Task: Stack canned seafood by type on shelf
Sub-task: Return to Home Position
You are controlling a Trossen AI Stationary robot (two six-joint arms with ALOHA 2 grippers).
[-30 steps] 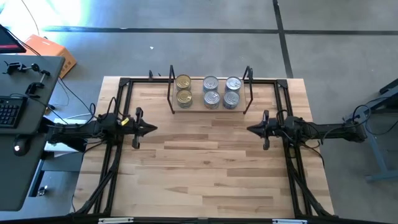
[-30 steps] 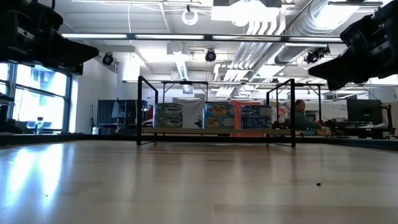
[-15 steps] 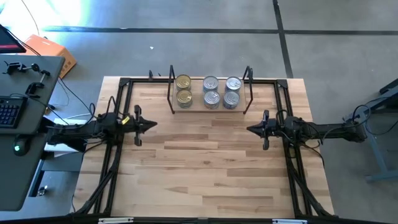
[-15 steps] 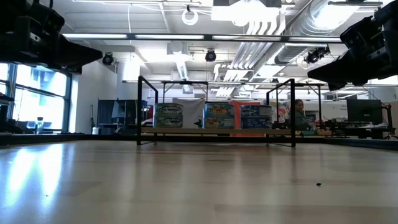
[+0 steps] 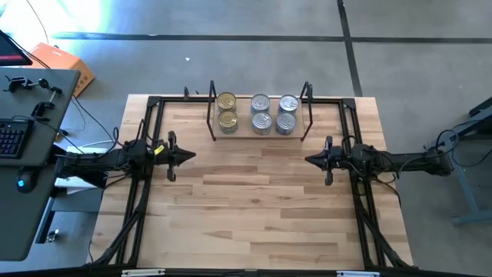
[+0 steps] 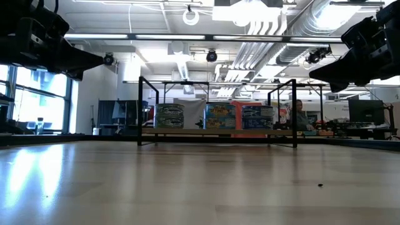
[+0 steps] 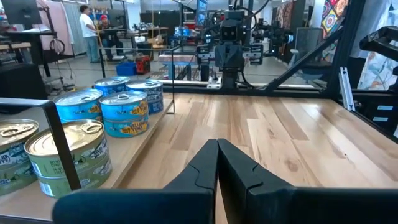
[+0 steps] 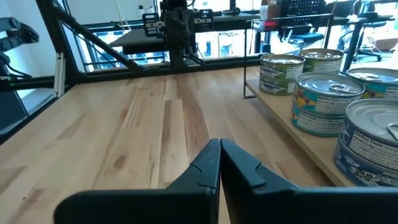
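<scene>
The shelf [image 5: 243, 132], a light-wood board between black wire end frames, stands at the table's far middle. On it the canned seafood stands in three rows. Gold-lidded cans [image 5: 226, 110] are on the left, silver-lidded cans in the middle [image 5: 261, 112] and on the right [image 5: 287, 112]. In the left wrist view they look stacked two high: green-labelled ones [image 7: 67, 155] nearest, blue ones [image 7: 124, 112] beyond. My left gripper [image 5: 191, 156] hovers shut at the table's left, pointing level toward the middle. My right gripper [image 5: 307, 160] hovers shut at the right, facing it. Neither holds anything.
Bare wooden tabletop [image 5: 254, 200] lies between the grippers and toward the near edge. Black frame bars [image 5: 146, 192] run along the table's left and right sides. A desk with a keyboard [image 5: 15, 138] stands left of the table. People show in the room beyond.
My left gripper has swung slightly; in the low view its tip now reaches a little farther toward the table's middle and sits a little lower. The cans, the shelf and my right gripper have kept still.
</scene>
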